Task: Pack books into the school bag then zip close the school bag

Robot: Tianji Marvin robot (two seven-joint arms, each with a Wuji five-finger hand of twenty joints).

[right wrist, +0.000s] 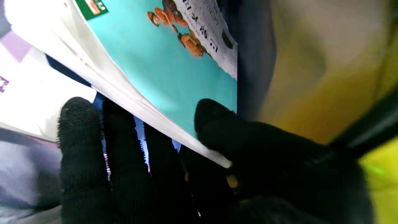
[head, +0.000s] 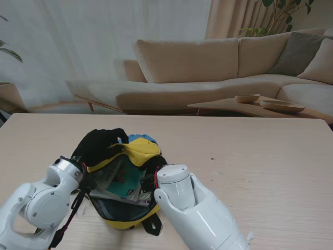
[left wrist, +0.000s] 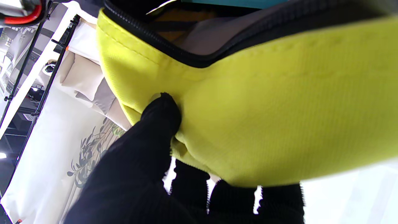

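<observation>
On the left, the black-gloved left hand [head: 100, 145] grips the far-left rim of the yellow fabric school bag with a black zipper [head: 136, 151]; the wrist view shows its thumb [left wrist: 161, 113] pressed onto the yellow panel, the other fingers curled behind it. The bag lies unzipped on the pale wooden surface [head: 260, 156], near me, between both arms. To the right, the black-gloved right hand [right wrist: 174, 174] reaches inside the bag, pinching a teal-covered book with white pages [right wrist: 174, 71] between thumb [right wrist: 217, 121] and fingers.
</observation>
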